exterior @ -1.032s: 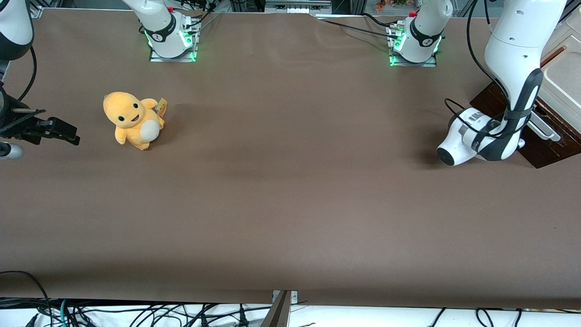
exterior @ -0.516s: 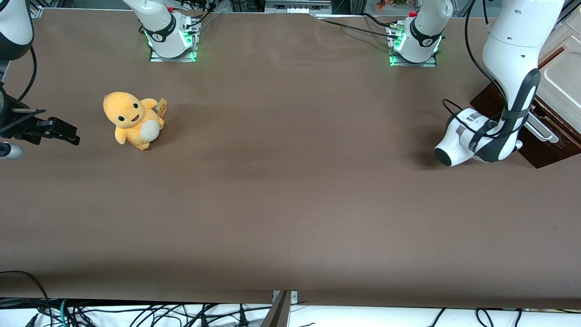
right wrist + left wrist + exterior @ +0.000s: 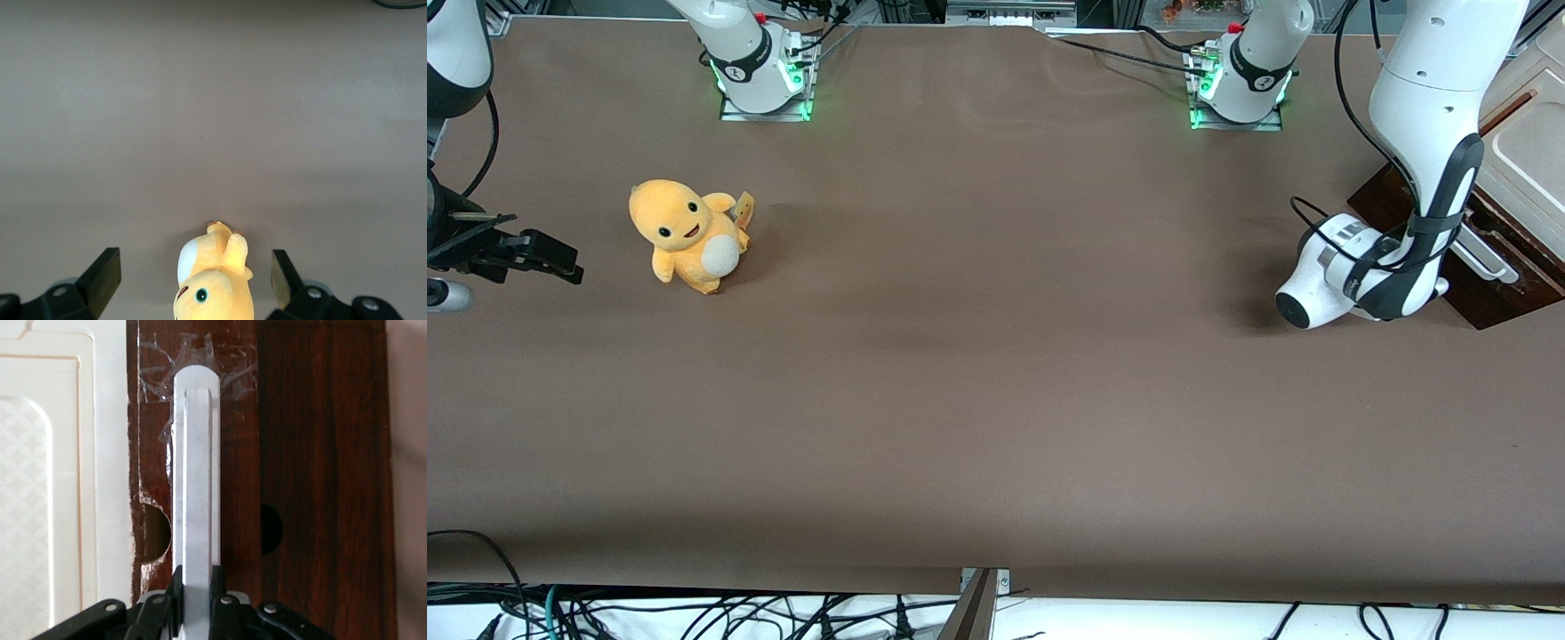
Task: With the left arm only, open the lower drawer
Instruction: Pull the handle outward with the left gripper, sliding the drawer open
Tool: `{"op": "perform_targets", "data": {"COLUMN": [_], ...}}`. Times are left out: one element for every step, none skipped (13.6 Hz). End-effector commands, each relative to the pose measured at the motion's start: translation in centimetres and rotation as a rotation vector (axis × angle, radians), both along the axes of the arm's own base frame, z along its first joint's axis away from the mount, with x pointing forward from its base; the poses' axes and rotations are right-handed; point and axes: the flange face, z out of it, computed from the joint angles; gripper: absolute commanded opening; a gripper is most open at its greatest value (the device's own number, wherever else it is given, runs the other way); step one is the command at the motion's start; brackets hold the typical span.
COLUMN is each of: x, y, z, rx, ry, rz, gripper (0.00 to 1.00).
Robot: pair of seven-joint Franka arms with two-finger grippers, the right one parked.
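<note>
Since a second ago your lower drawer (image 3: 1485, 298) has slid slightly farther out at the working arm's end of the table (image 3: 996, 400). Your gripper (image 3: 193, 603) is clamped on its white bar handle (image 3: 195, 473), beside the cream panel (image 3: 43, 487).

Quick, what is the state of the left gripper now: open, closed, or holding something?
Left gripper: closed on the white bar handle of the lower drawer, at the working arm's end of the table.

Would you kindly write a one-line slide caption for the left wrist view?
Left arm's hand clamped on the white bar handle of the lower drawer, beside a cream panel.
</note>
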Motion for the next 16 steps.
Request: {"op": "perform_targets", "data": {"x": [3.4,3.7,3.7,4.0,3.9,4.0,4.0,4.0,4.2,4.3,4.3,4.3,4.3,4.3,4.3,4.3], "y": [-2.7,-3.3,-3.5,-3.6,-3.9,-4.3,-4.5,-4.8,-4.8,-5.0,-5.1,-5.3,-5.6,-6.0,-6.2,-6.2], "z": [1.5,1.4,1.2,1.2,0.7,0.3,0.1,0.1,0.2,0.3,0.3,0.3,0.2,0.2,0.2,0.2], "rx": [0.002,0.000,-0.004,-0.006,-0.013,-0.017,-0.014,-0.015,-0.016,-0.024,-0.028,-0.029,-0.029,-0.034,-0.033,-0.034], "ry": [0.029,0.028,0.027,0.022,0.023,0.024,0.022,0.022,0.018,0.016,0.014,0.015,0.016,0.017,0.016,0.017], "rz": [-0.001,-0.005,-0.002,-0.001,0.009,0.013,0.010,0.006,0.005,0.016,0.021,0.017,0.014,0.011,0.008,0.008], "gripper": [0.08,0.08,0.08,0.08,0.08,0.08,0.08,0.07,0.07,0.07,0.07,0.07,0.07,0.07,0.07,0.07]}}
